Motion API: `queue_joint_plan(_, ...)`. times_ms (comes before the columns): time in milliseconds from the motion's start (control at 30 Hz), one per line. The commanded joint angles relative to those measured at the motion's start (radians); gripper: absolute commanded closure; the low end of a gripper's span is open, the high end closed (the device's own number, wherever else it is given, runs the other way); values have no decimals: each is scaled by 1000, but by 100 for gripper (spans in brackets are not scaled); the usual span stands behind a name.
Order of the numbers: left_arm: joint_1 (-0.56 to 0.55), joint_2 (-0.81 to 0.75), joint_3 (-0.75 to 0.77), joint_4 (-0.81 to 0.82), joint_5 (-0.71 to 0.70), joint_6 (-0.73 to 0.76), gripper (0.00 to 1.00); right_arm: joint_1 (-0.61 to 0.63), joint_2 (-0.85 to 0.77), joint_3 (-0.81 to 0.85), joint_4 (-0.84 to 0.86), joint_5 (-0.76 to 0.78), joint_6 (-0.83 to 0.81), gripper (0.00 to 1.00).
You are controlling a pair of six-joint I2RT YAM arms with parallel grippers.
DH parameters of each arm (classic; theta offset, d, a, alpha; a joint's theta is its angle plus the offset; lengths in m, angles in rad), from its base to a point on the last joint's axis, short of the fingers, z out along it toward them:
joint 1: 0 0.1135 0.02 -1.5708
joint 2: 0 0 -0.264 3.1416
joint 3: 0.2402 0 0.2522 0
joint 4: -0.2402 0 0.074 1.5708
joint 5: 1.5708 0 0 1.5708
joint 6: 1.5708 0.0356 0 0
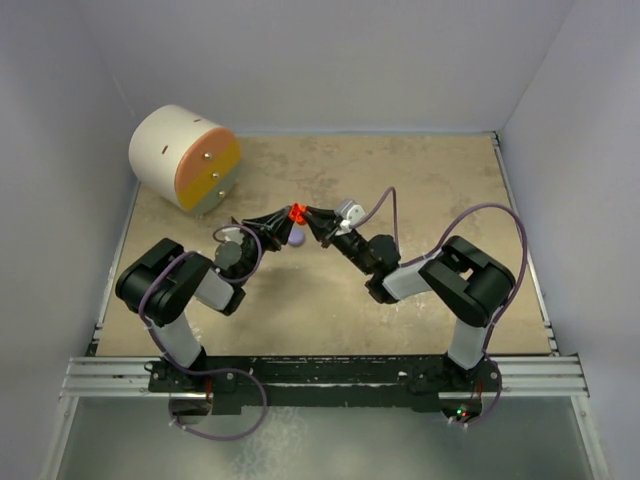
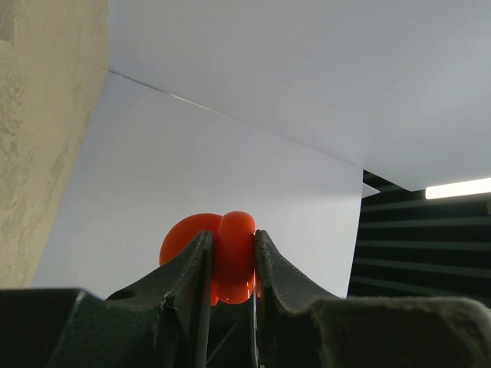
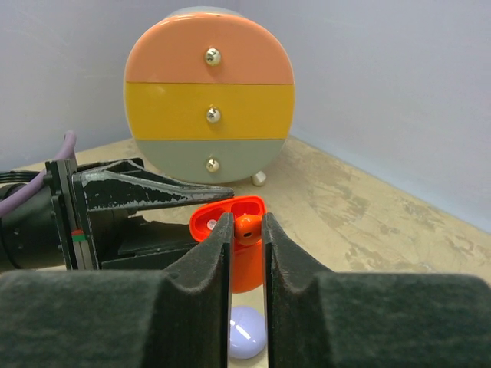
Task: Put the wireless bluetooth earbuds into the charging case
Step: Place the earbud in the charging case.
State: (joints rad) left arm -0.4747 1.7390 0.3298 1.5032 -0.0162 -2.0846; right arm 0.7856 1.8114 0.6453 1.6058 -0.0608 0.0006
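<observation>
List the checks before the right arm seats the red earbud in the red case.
1. Left fingers clamped on red case: ok.
2. Red earbud pinched between right fingers: ok.
3. Case lid open: ok.
4. Earbud alignment over the case: ok.
5. Lavender case lies on the table below, untouched: ok.
6. Drawer cabinet stands behind, out of the way: ok.
</observation>
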Motion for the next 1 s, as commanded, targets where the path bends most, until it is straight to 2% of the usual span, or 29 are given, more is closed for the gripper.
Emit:
queue_joint_plan(0,-4,2,48,213,-27,-56,100,1,-37,-7,232,8,18,75)
queue_joint_plan(200,-4,10,55,201,-34,-43,100,0,-41,-3,220,0,27,52)
queue_joint_plan(300,-4,10,57,181,-41,-31,100,0,-63,-14,227,-1,37,47)
queue_joint_plan(433,-4,7,55,166,-49,-14,100,0,-124,-38,215,17,45,32)
queue_joint_plan(500,-4,1,53,153,-52,-6,100,0,-162,-40,169,41,47,29)
queue_joint_plan(633,-4,-22,45,116,-56,18,100,0,-233,-11,-2,146,88,27)
queue_joint_plan(700,-5,-34,41,100,-58,30,100,-2,-254,50,-188,222,99,27)
queue_joint_plan(800,-5,-57,33,77,-57,46,100,-3,-257,126,-377,319,114,25)
queue_joint_plan(967,-5,-76,22,57,-47,64,100,-7,-234,201,-553,396,99,23)
